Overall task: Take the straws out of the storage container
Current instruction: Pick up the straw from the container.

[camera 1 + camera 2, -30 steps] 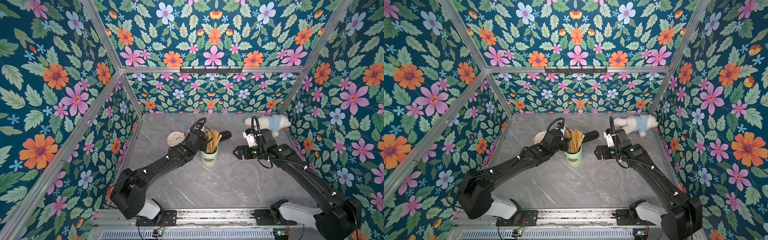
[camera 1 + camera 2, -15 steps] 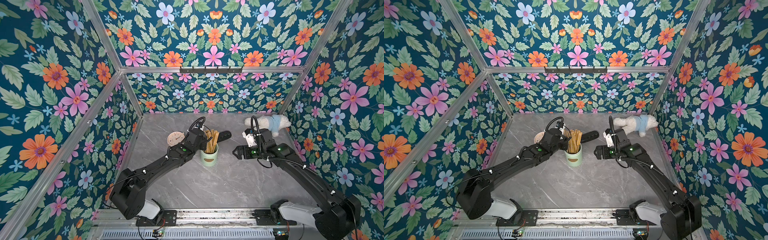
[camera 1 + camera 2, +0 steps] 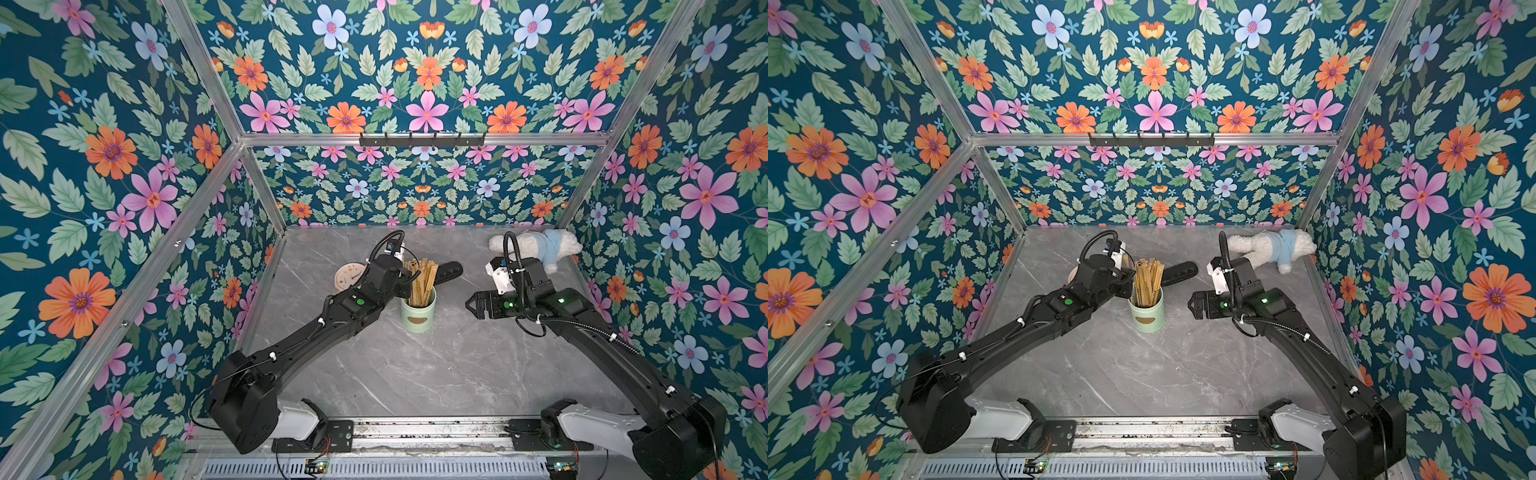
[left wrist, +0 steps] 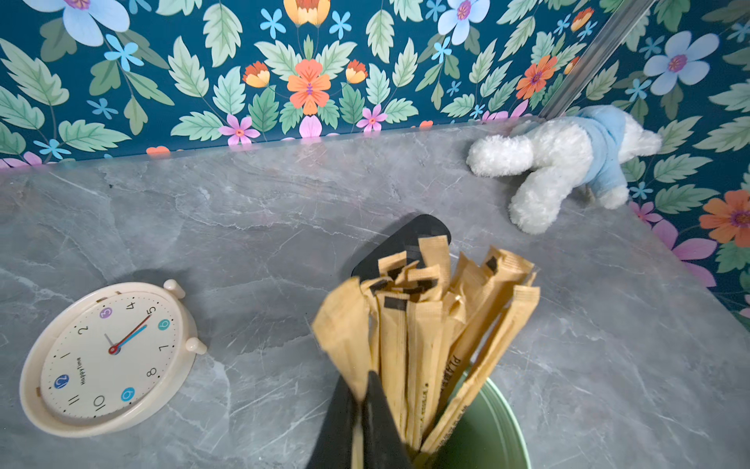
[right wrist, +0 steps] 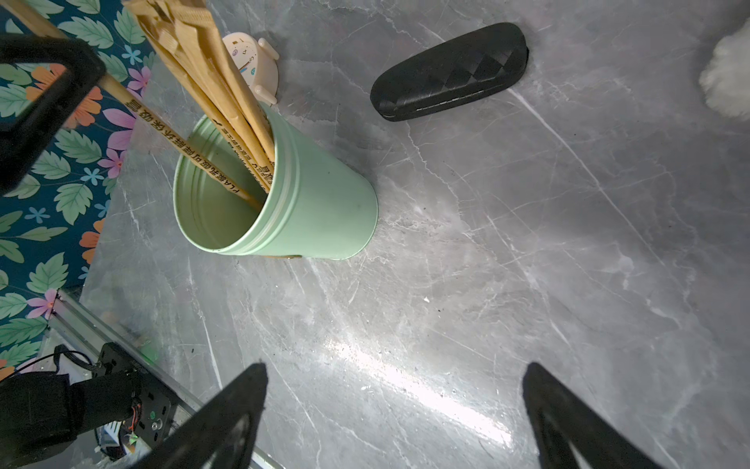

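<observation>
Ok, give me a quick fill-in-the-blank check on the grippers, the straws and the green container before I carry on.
1. The left gripper is ____ on one of the straws in the storage container.
2. The right gripper is open and holds ____.
3. The storage container stands ____ on the table.
4. The clock lies face ____.

Missing words: shut; nothing; upright; up.

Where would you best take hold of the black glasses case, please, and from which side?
Grip the case across its narrow width at mid-length, coming straight down. It lies flat on the table, long and rounded, so its two long sides are probably the best opposing faces.
</observation>
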Tool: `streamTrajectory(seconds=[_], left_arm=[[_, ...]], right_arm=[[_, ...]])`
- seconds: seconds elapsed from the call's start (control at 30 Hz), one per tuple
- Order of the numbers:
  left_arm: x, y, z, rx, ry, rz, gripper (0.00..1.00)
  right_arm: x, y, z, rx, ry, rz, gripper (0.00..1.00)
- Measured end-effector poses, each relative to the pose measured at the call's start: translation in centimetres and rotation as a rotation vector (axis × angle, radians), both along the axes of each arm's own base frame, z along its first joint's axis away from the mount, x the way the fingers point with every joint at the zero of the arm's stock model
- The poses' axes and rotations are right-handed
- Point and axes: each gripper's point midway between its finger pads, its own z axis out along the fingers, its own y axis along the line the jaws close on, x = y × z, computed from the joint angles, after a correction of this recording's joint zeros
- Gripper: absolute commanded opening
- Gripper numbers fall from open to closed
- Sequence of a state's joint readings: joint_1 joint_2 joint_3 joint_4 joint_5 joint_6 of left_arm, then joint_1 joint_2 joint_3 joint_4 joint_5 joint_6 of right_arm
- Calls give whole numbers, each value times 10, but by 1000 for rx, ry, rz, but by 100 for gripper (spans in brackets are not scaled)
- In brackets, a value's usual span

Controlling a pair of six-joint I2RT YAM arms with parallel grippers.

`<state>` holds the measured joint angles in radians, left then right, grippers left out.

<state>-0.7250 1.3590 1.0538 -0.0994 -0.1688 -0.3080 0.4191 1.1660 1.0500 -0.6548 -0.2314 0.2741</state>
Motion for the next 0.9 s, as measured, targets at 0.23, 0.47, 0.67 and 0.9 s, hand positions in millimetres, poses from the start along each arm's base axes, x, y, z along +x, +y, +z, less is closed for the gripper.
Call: streamTrajectory(seconds=[0.23, 0.47, 0.67, 0.9], left_arm=[[-9, 7, 43, -39, -44, 0, 8], [-19, 25, 122, -73, -141, 24, 8], [-25, 40, 159, -25, -143, 54, 8], [-28, 50, 108, 167, 69, 77, 8]], right_arm=[[-1, 0, 3, 4, -9, 2, 99], [-3, -1, 7, 8, -20, 2, 99], [-4, -1, 8, 10, -22, 2, 99], [-4, -1, 8, 10, -22, 3, 99]])
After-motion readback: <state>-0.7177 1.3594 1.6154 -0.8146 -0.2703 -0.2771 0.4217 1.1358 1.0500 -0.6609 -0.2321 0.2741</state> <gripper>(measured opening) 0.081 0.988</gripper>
